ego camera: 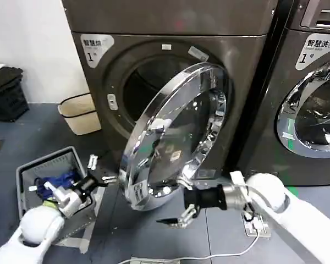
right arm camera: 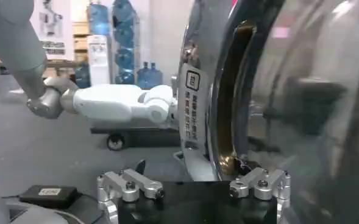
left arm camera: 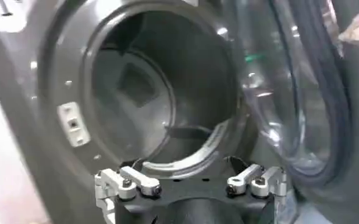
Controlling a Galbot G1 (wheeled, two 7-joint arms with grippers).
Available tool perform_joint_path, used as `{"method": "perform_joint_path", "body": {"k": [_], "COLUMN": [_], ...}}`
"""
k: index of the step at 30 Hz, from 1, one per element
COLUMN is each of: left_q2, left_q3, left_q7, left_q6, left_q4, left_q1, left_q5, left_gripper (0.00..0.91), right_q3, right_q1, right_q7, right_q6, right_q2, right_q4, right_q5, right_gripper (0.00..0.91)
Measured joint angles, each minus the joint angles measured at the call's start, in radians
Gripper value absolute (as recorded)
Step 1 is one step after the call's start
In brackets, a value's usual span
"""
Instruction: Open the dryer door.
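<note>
Dryer door (ego camera: 173, 137): swung partly open, chrome ring tilted off the drum mouth of the dryer (ego camera: 170, 66) | Right pincer (ego camera: 182, 215): fingers spread wide, empty, just below the door's lower rim | Left pincer (ego camera: 99, 170): fingers apart, empty, beside the door's free edge, above a grey basket (ego camera: 27, 170) on the floor.

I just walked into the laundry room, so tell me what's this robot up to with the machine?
It is opening the dryer door, which already stands swung well out from the dryer, leaving the drum mouth exposed. The left claw is open beside the door's free edge. The right claw is open just under the chrome ring's lower rim. Neither is clamped on the door.
</note>
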Motion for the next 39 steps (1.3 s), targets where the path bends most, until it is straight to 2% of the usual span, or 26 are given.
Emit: {"method": "perform_joint_path", "body": {"k": [8, 12, 17, 20, 30, 36, 39], "left_q2": [-0.007, -0.016, -0.018, -0.015, -0.015, -0.027, -0.039], "left_q3": [0.109, 0.155, 0.202, 0.234, 0.338, 0.417, 0.469], "left_q7": [0.004, 0.001, 0.001, 0.000, -0.001, -0.004, -0.007], "left_q6": [-0.009, -0.012, -0.010, -0.007, -0.014, -0.014, -0.013], "left_q4": [0.014, 0.025, 0.033, 0.042, 0.064, 0.080, 0.096], "left_q1": [-0.070, -0.111, -0.153, -0.180, -0.269, -0.337, -0.386], "left_q5": [-0.002, -0.015, -0.046, -0.072, -0.088, -0.092, -0.094], "left_gripper": [0.907, 0.907, 0.907, 0.907, 0.907, 0.907, 0.907], "right_q3": [0.438, 0.663, 0.869, 0.964, 1.198, 1.301, 1.343], "right_q1": [-0.402, -0.613, -0.796, -0.882, -1.052, -1.069, -1.077], "right_q7": [0.044, 0.083, 0.117, 0.155, 0.426, 0.659, 0.764], "right_q6": [0.031, 0.055, 0.083, 0.126, 0.273, 0.368, 0.396], "right_q2": [0.031, 0.096, 0.207, 0.282, 0.541, 0.676, 0.737], "right_q4": [0.068, 0.097, 0.124, 0.133, 0.163, 0.145, 0.134], "right_q5": [-0.015, -0.048, -0.096, -0.117, -0.146, -0.191, -0.207], "right_gripper": [0.907, 0.907, 0.907, 0.907, 0.907, 0.907, 0.907]}}
